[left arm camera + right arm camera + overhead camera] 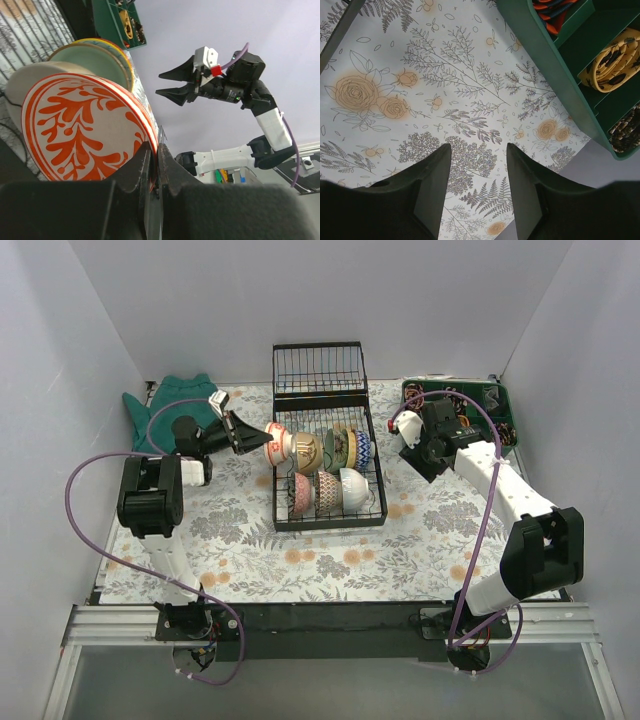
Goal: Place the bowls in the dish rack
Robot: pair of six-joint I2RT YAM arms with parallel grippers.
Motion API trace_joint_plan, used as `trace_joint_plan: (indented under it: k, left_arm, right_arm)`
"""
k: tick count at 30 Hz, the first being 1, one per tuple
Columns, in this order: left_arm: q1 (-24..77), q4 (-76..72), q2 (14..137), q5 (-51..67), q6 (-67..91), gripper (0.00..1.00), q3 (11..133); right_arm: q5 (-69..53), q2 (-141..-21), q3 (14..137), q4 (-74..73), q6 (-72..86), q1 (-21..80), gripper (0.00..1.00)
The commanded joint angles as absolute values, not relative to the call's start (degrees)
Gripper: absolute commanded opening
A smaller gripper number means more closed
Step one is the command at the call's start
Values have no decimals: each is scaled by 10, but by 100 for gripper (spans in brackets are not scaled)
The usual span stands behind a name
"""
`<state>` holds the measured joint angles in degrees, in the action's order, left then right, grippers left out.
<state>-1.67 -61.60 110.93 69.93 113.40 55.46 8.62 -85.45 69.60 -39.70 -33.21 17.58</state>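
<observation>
The black wire dish rack [372, 502] stands mid-table and holds several bowls on edge in two rows. My left gripper [262, 440] is shut on the rim of a red-orange patterned bowl [280, 445] at the rack's left end, next to a cream bowl [305, 450]. In the left wrist view the fingers [127, 175] pinch that bowl's rim [85, 130], with a cream bowl [25, 80] and a pale green bowl [95, 55] behind it. My right gripper [400, 430] is open and empty, right of the rack. It hovers over the floral cloth [479, 165].
A green compartment tray [497, 400] with small items sits at the back right, close to the right gripper; it also shows in the right wrist view [545, 65]. A teal cloth [175, 400] lies at the back left. The rack's wire panel [320, 368] stands up behind it. White walls enclose the table.
</observation>
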Motion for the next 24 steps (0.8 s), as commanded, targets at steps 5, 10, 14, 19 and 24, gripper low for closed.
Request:
trace_joint_plan:
  k: [5, 10, 14, 19, 24]
  left_arm:
    - [-8, -696, 1129, 666, 1261, 0, 534]
    - [13, -706, 1144, 657, 1273, 0, 521]
    - [21, -693, 1158, 647, 1266, 0, 516]
    - [20, -671, 1168, 635, 1246, 0, 514]
    - [20, -642, 1177, 627, 1223, 0, 527]
  right_arm:
    - [89, -852, 717, -404, -330, 172, 56]
    - [88, -851, 711, -403, -329, 172, 56]
    - [89, -847, 709, -406, -327, 173, 56]
    - [94, -846, 710, -410, -328, 173, 56]
    - [91, -847, 707, -410, -323, 173, 56]
